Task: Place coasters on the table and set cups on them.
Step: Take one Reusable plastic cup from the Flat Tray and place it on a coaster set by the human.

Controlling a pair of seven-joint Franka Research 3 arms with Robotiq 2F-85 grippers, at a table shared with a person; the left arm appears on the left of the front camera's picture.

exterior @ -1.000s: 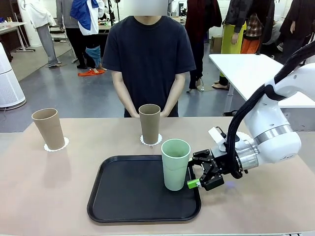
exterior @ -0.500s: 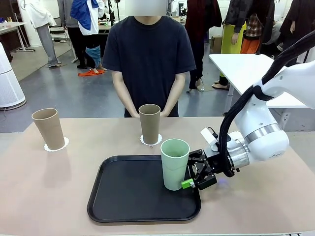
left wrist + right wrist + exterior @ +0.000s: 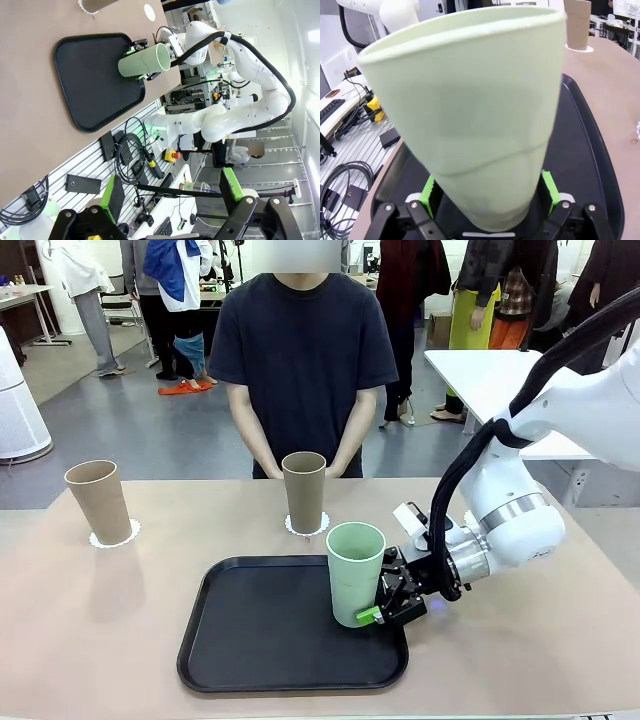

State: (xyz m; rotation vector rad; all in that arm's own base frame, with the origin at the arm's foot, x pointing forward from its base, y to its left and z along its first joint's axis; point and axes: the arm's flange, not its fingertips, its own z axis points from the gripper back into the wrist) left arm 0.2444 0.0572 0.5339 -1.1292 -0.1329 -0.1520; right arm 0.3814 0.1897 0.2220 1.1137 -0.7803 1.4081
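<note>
far-left cup [image 3: 99,502]: tan-brown, matte, no handle; upright, long axis vertical, mouth up, wider at the rim than at the base. Seated on a white scalloped coaster [image 3: 128,536] at the far left of the table [image 3: 80,630].
left gripper [image 3: 170,210]: seen in its wrist view, held high off the table's near side; fingers spread wide, nothing between them.
tray [image 3: 260,640]: black, rectangular, rounded corners, at the near middle of the table.
middle cup [image 3: 304,491]: tan-brown, same tapered shape; upright, mouth up. Seated on a second coaster [image 3: 292,529] just beyond the tray's far edge, in front of the person [image 3: 300,360].
mint cup [image 3: 355,573]: pale mint green, matte, tapered; upright, long axis vertical, mouth up. Placed on the tray's right part, near its right edge.
right gripper [image 3: 385,602]: brought in from the right, low at the mint cup's base. In the right wrist view the cup's lower part [image 3: 485,165] is straddled by the green pads [image 3: 547,187], one on each side; jaws spread wide, not clamped. Contact with the cup wall cannot be told.
third coaster [image 3: 149,10]: a white disc lying bare on the table, seen from the left wrist camera.
</note>
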